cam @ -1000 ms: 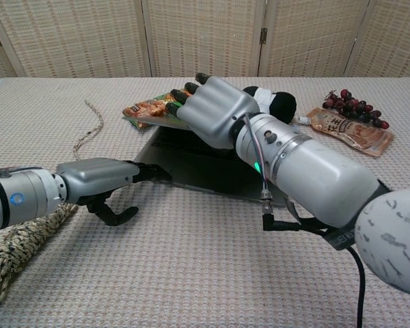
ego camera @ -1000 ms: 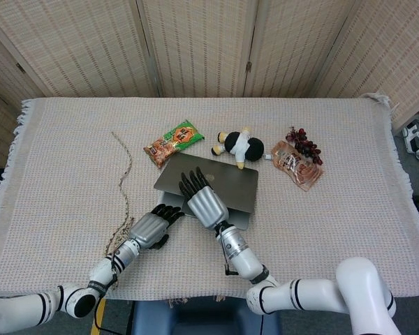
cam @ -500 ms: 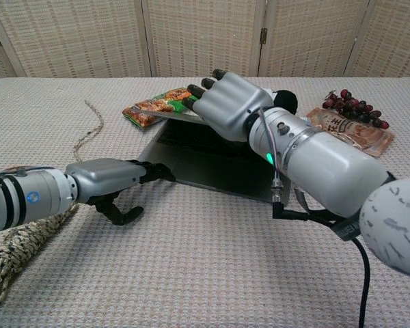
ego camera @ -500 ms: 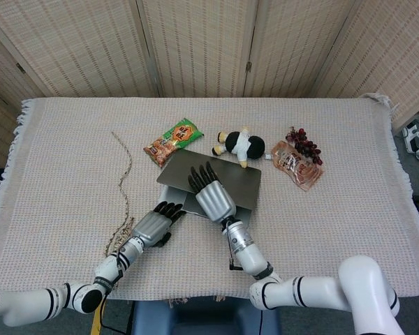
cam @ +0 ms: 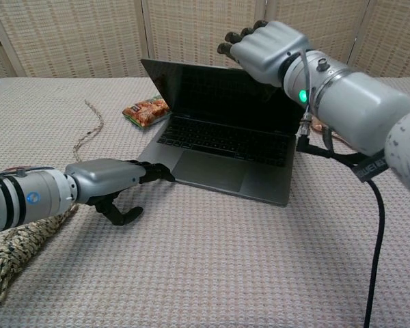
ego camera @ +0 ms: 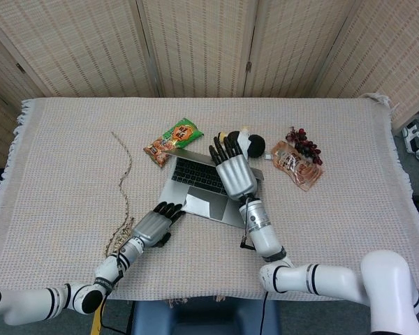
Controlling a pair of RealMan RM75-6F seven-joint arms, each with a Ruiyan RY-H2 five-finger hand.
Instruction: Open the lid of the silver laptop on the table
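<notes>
Head view is showing the silver laptop sitting near the middle of the cloth-covered table, its lid raised and its keyboard and trackpad exposed. The right hand is moving at the lid's top edge, swinging the lid open, fingers close together and pointing away from the robot; whether the thumb is gripping the edge cannot be told. In the chest view, the same right hand is curling over the upper right part of the upright dark screen. The left hand is lying low on the cloth, its dark fingertips touching the laptop's near left corner, the fingers extended side by side with the thumb curled beneath, holding nothing. Behind the laptop, a snack packet is lying at left, a panda plush toy is sitting partly hidden by the right hand, and a pouch with dark grapes is lying at right. A rope is trailing along the left.
</notes>
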